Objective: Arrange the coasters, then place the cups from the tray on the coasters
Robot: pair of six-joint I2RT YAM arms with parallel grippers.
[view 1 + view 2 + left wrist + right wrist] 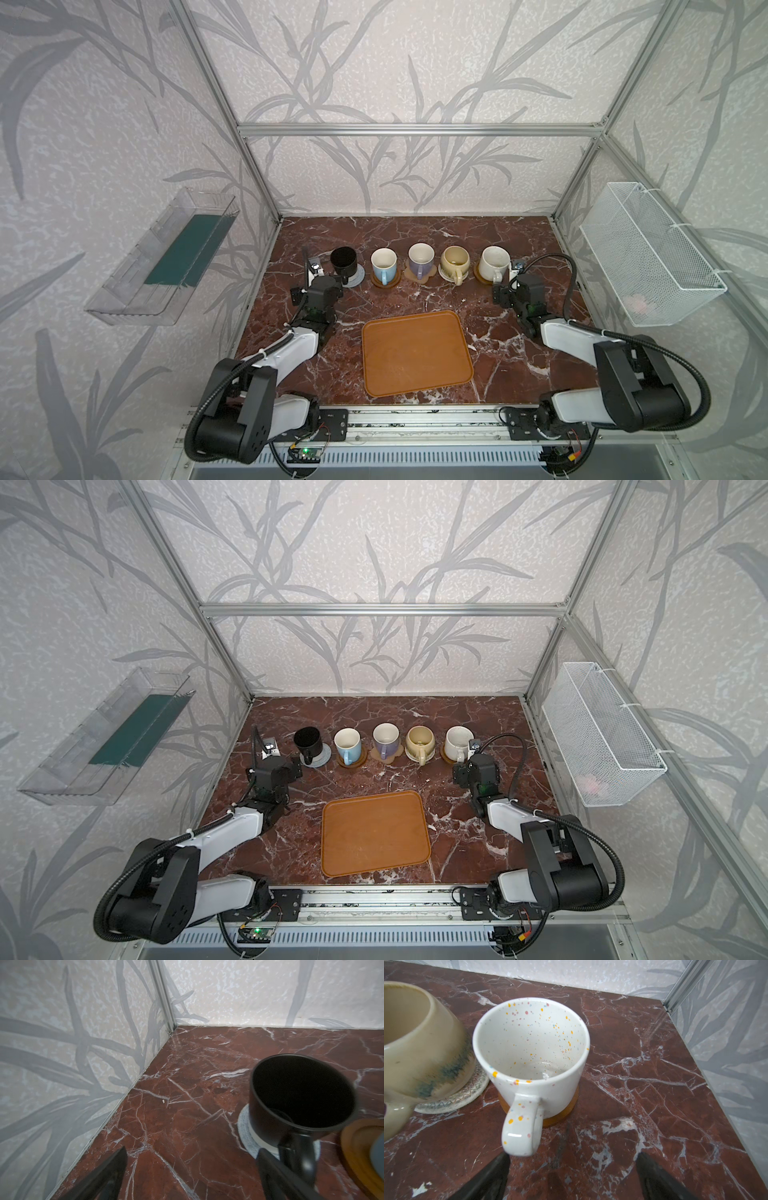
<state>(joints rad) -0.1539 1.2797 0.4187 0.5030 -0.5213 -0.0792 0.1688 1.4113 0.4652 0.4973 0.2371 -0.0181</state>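
Since left gripper [192,1154] and right gripper [574,1156] both gape empty, the stiff, slick-glazed, breakable cups [420,254] look safest taken by the handle [521,1124].

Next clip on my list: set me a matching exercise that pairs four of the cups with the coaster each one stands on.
Cups:
1. black cup
2. lavender cup
3. tan-yellow cup
4. speckled white cup

Coasters:
A. brown wooden disc
B. grey woven round coaster
C. cream woven round coaster
D. tan flower-shaped coaster

Pairs: 1-B; 2-D; 3-C; 4-A
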